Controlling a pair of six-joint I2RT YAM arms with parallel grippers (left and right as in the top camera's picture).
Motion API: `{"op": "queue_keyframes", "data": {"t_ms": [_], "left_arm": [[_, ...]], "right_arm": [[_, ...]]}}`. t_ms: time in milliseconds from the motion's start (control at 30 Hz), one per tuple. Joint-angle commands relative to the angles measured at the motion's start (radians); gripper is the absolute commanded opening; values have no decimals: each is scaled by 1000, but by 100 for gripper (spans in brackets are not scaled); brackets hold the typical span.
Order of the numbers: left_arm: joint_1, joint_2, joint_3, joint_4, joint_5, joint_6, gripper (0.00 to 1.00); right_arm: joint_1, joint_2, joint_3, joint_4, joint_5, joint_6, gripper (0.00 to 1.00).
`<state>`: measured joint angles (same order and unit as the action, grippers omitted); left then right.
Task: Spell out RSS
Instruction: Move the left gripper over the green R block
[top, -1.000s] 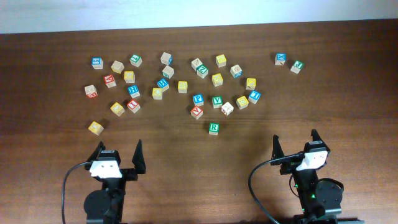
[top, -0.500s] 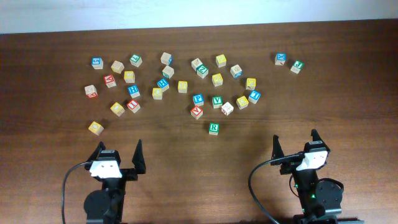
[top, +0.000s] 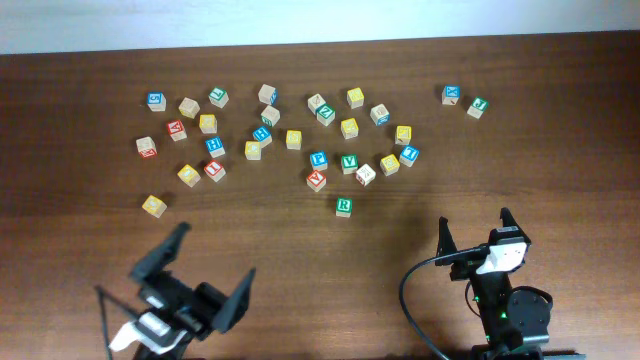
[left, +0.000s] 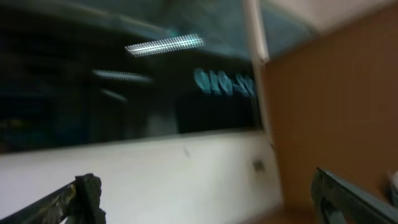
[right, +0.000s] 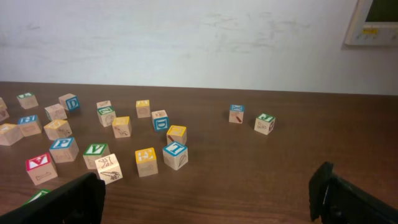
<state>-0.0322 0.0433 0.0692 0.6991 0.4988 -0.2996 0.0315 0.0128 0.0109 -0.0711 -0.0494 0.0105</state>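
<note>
– Two end effectors to log. State of the left one?

– Left end effector (top: 218, 250): jaws spread wide, nothing between them. The arm is slewed, so the fingers point toward the upper right of the overhead view rather than straight at the cubes. One finger sits lower and further right than the other. Its wrist view is blurred and aimed upward at a wall and a ceiling light. Only the fingertips (left: 86, 194) show, at the two bottom corners.

– And the right?

– Right end effector (top: 474, 220): parted as well, and empty. It sits squarely over its base at the near edge of the worktop (top: 560, 170), fingers pointing toward the cubes. The wrist view agrees: fingers (right: 71, 199) at either bottom corner, well apart, bare wood between them.

– Location of the task pieces?

– R cube (top: 344, 206): green-bordered, flat on the worktop, alone on the near side of the scatter. It is just below the green V cube (top: 349, 161) and a red-lettered cube (top: 316, 180). It lies between the two arms, nearer the right one, and apart from both.

– The two S cubes?

– Cannot identify them. Several yellow-faced cubes (top: 349, 127) lie through the scatter, but their letters are too faint to read in any view.
</note>
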Motion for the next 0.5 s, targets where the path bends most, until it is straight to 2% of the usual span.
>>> {"op": "queue_keyframes", "data": {"t_ms": [0, 67, 100, 133, 167, 200, 267, 300, 333, 367, 400, 467], "left_arm": [[3, 126, 282, -222, -95, -69, 99], [3, 313, 540, -608, 15, 42, 99], [3, 454, 703, -856, 87, 154, 99], [2, 546, 795, -984, 137, 211, 99], [2, 726, 956, -1151, 301, 229, 99], [3, 835, 1027, -1210, 443, 230, 99], [-9, 998, 1107, -1236, 518, 220, 99], [-37, 1077, 1161, -1317, 443, 192, 99], [-100, 1169, 1226, -1447, 274, 193, 99], [-192, 1261, 1283, -1587, 43, 193, 99], [-280, 1332, 1304, -1649, -101, 193, 99], [-398, 1444, 1304, -1652, -137, 192, 99]], "right_arm": [[-5, -6, -5, -5, 2, -3, 98], [-5, -6, -5, -5, 2, -3, 98], [-5, -6, -5, -5, 2, -3, 98], [-5, -6, -5, -5, 2, -3, 98], [-5, -6, -5, -5, 2, -3, 98], [-5, -6, -5, -5, 2, -3, 98], [-5, -6, -5, -5, 2, -3, 98], [-5, -6, -5, -5, 2, -3, 99], [-5, -6, -5, -5, 2, -3, 98], [-5, -6, -5, -5, 2, -3, 98], [-5, -6, -5, -5, 2, -3, 98], [-5, -6, -5, -5, 2, -3, 98]]}}
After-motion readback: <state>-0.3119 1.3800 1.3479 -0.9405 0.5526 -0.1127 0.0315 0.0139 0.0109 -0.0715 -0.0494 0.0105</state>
